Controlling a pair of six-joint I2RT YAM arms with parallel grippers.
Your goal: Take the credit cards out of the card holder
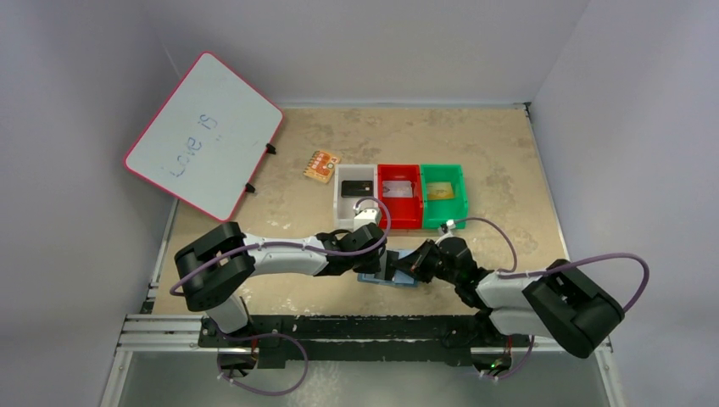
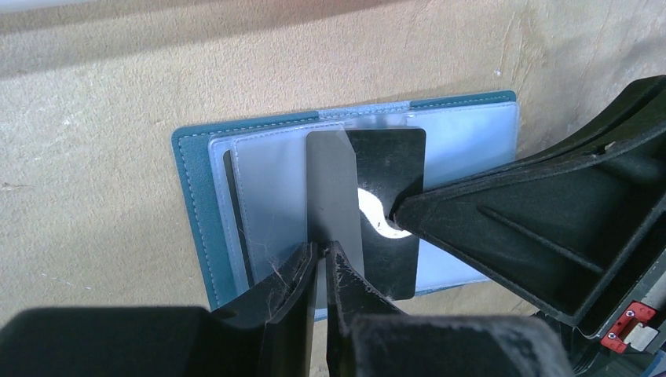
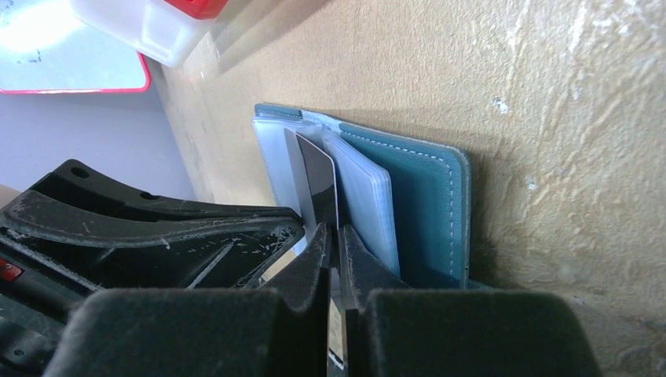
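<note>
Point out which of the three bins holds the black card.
The white bin, leftmost in the row: a black card lies in it. The red bin beside it holds a silvery card, the green bin a yellowish card.

Pale grey walls [image 1: 76, 51] enclose a mottled tan table [image 1: 504, 148]

Grey piece [image 2: 330, 181] between left fingers [image 2: 294, 279]: card or sleeve unclear. Black card's [image 3: 318, 177] end hidden between right fingers [image 3: 306, 263].
</note>
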